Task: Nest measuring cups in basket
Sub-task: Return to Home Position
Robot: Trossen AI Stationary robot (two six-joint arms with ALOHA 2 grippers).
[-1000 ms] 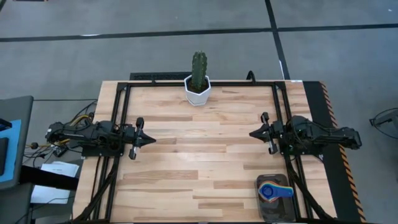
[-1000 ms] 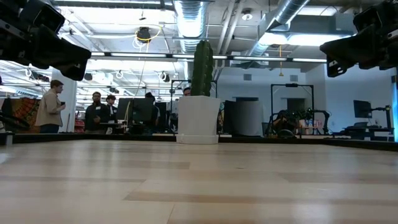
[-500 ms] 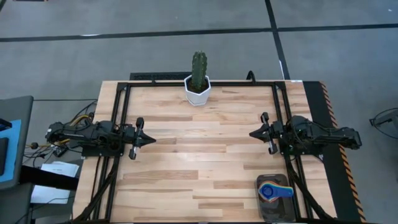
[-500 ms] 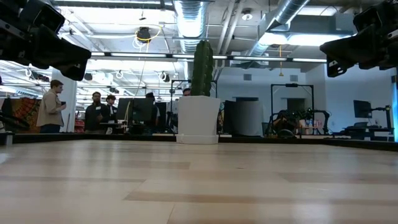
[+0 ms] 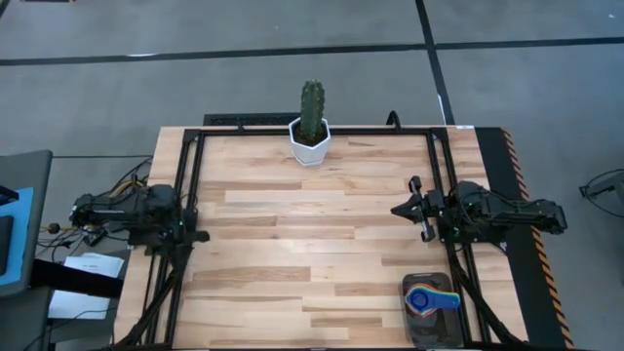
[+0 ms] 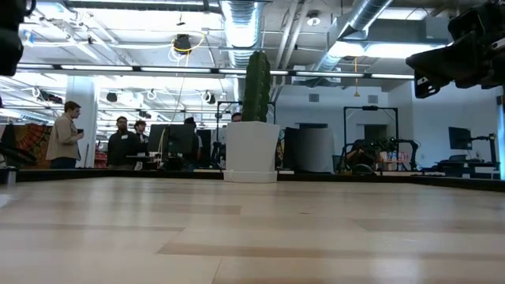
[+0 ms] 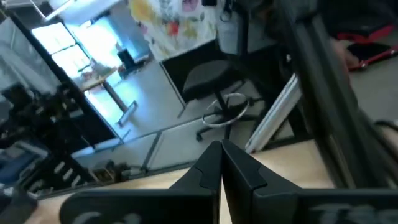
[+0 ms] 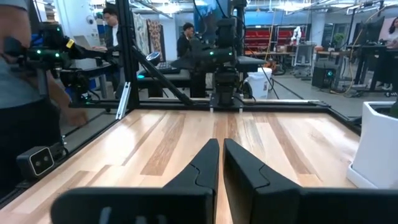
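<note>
The dark grey basket sits on the table near its front right corner. The measuring cups lie nested in it, a blue one on top, with coloured handles fanned out toward the right. My right gripper hovers slightly open and level over the table's right side, behind the basket, pointing at the table's middle; it holds nothing. My left arm is folded over the table's left edge. Its gripper is shut and empty, facing the room beyond the table.
A cactus in a white hexagonal pot stands at the middle of the far edge. Black frame rails run along the table's left, right and far sides. The wooden top between the arms is bare. People stand in the room behind.
My left gripper, which pointed level toward the table's middle, has drawn back toward the left edge and turned away; in the low view it has left all but the top left corner. It stays shut.
</note>
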